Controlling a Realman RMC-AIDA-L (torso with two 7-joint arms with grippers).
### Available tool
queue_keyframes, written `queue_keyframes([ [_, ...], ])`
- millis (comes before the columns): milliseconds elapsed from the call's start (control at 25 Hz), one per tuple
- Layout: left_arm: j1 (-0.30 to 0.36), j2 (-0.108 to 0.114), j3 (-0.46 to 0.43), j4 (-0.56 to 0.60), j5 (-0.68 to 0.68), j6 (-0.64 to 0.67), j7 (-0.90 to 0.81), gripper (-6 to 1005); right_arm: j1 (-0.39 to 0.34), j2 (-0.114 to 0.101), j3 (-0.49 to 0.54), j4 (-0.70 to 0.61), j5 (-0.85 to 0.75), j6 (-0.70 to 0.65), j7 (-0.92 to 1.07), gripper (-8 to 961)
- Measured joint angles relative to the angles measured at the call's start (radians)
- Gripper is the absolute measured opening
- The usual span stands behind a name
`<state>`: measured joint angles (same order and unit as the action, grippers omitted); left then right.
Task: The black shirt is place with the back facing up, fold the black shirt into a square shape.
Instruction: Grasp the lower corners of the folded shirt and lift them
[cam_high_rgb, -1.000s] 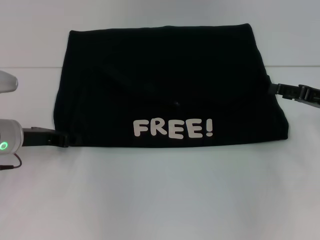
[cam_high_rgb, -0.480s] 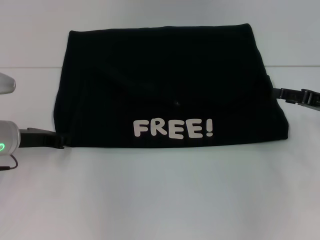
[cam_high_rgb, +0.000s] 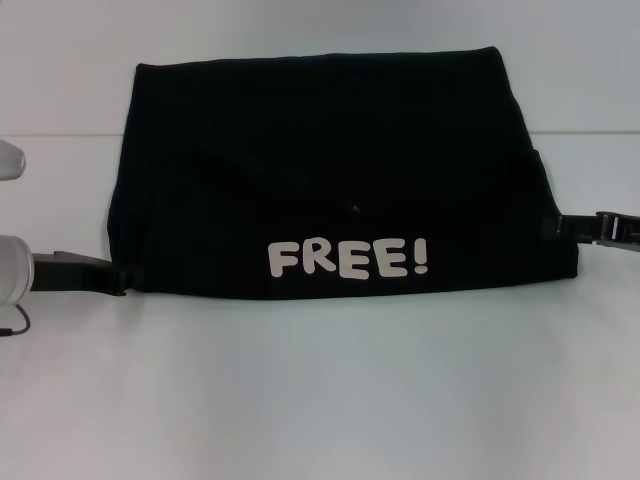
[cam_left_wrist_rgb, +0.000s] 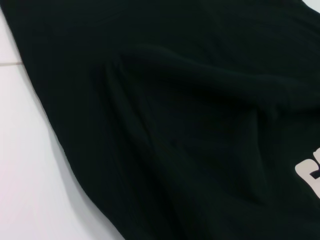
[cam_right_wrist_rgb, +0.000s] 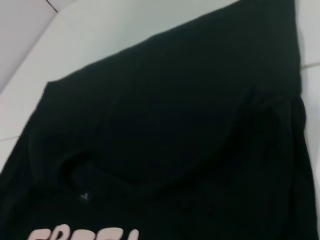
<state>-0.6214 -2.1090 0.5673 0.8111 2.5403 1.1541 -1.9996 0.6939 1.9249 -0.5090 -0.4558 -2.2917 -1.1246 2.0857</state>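
The black shirt lies folded into a wide rectangle in the middle of the white table, with white "FREE!" lettering near its front edge. My left gripper is low at the shirt's front left corner, right against the fabric. At the shirt's right edge, near the front right corner, is my right gripper. Black fabric with soft folds fills the left wrist view, and the right wrist view shows the shirt with the top of the lettering.
The white table spreads in front of the shirt and to both sides. A seam line in the surface runs behind the shirt's left side.
My right gripper has slid along the shirt's right edge toward the front corner. The left gripper has drawn back slightly to the left and nearer. The shirt has kept its shape.
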Motion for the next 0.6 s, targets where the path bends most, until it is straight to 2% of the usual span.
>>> queue_keyframes([
  [280, -0.002, 0.000, 0.001, 0.000, 0.000, -0.001, 0.001, 8, 0.001, 0.014, -0.081, 0.003, -0.004, 0.068, 0.039, 659],
  [600, -0.007, 0.001, 0.001, -0.004, 0.000, -0.008, 0.001, 8, 0.000, 0.022, -0.093, 0.011, -0.004, 0.080, 0.035, 620],
])
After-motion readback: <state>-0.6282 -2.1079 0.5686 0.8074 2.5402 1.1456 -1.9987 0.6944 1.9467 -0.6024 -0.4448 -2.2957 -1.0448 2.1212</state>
